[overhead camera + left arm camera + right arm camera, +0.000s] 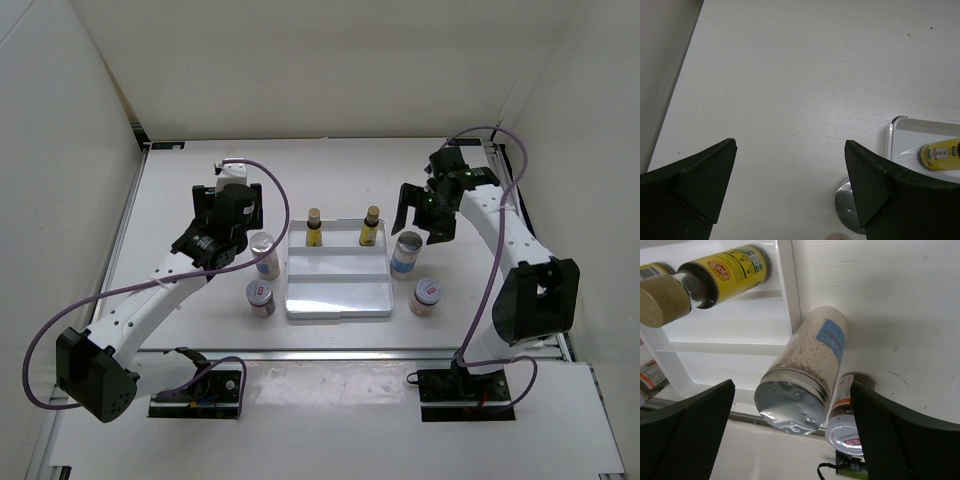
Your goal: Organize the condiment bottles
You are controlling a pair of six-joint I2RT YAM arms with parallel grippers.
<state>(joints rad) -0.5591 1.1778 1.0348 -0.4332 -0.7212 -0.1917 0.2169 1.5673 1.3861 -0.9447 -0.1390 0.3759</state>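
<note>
Right gripper (790, 407) and left gripper (790, 172) are both spread wide, holding nothing. I'd centre the right one over the blue-labelled bottle (812, 360) mid-frame and keep the fingers clear of the tray (785, 275) edge before squeezing.

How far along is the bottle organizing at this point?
Done: both slim yellow brown-capped bottles stand on the white stepped tray, back step. In hand: nothing; left gripper and right gripper are open. Left: two blue-labelled silver-capped bottles and two short silver-lidded jars, on the table beside the tray.

White panels (300, 60) are enclosing a table (340, 172) carrying two bolted, cabled robot arms (150, 300), suggesting a robotics lab.
</note>
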